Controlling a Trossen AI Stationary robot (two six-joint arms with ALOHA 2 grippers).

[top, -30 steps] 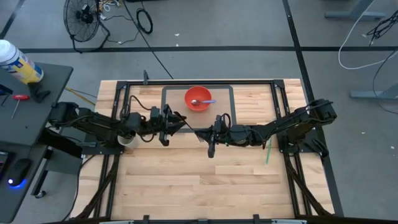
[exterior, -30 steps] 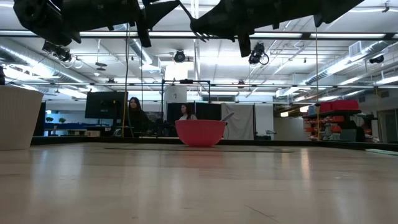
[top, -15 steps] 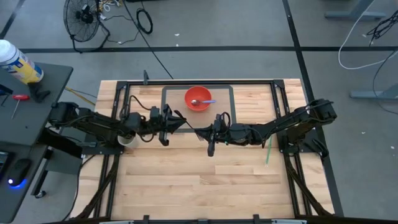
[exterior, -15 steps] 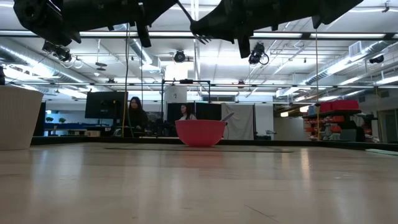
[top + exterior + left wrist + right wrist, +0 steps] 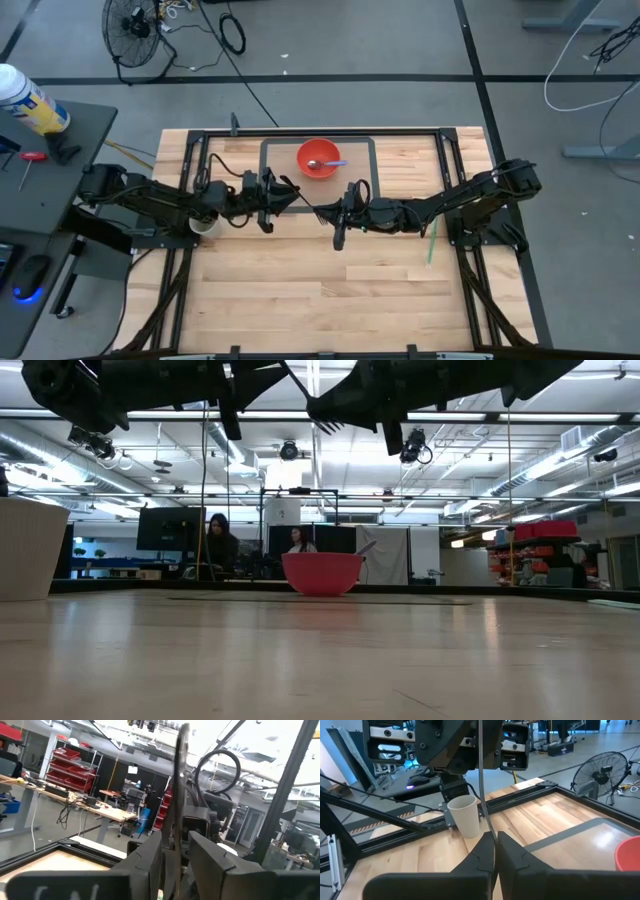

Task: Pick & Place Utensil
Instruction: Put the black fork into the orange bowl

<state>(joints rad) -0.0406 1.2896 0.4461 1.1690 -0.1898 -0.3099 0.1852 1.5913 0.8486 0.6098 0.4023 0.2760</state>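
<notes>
Nothing has moved; white cup (image 5: 204, 224) sits beside left hand (image 5: 287, 196), red bowl (image 5: 318, 158) beyond.

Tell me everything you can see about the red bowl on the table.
The red bowl is round, plain and looks like plastic. It stands upright on a grey mat at the far middle of the table. A spoon lies in it, its purple handle poking over the rim. Nothing else touches it. The left claw and the right claw, which is shut on a thin utensil, hang apart from it on its near side.
</notes>
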